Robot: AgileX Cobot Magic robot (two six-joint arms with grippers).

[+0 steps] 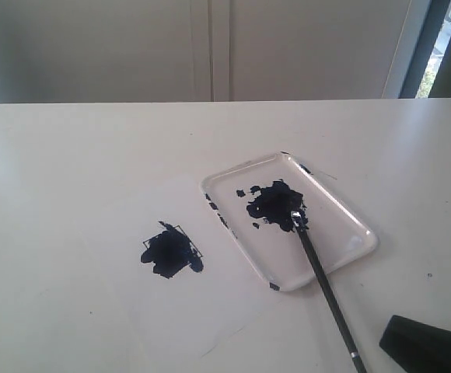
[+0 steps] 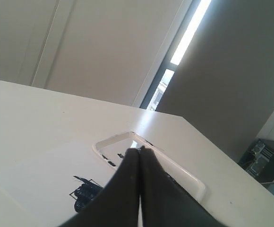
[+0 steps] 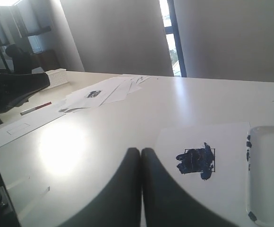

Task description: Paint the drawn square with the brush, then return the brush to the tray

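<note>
the brush [image 1: 323, 276] lies with its bristles in the tray [image 1: 350, 225] and its handle out over the rim, near the paint-blotched square [image 1: 169, 250] on the paper [image 1: 171, 311], while the left gripper [image 2: 140, 149] and right gripper [image 3: 141, 150] are both closed on nothing.

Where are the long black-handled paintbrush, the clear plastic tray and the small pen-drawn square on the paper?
black-handled paintbrush [image 1: 325, 287]: exterior view, middle of its handle
clear plastic tray [image 1: 338, 221]: exterior view, bare floor
pen-drawn square [image 1: 169, 251]: exterior view, centre of its dark blotch

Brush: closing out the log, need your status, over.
Left tool shut, empty; right tool shut, empty. Brush bristles in tray, handle over rim. Drawn square blotched dark. Nothing seen in the way.
</note>
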